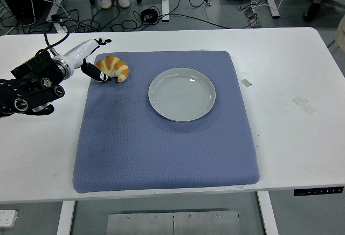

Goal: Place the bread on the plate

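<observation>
- I see the white counter (291,138) carrying a blue mat (161,143), and I place everything else by the grey plate (182,94), which sits on the mat's far half and holds nothing.
- The left robot hand (89,57) reaches in from well left of the plate, at the mat's far-left corner.
- Its dark thumb is at the left side of the bread, but the other fingers are spread open, clear of it, and the hand does not grip it yet.
- The bread (113,68), a croissant, lies on the mat left of the plate, apart from its rim.
- My worry: if the hold is shallow, the curved, flaky bread may roll or slip free during lifting, or get pushed along the mat instead.
</observation>
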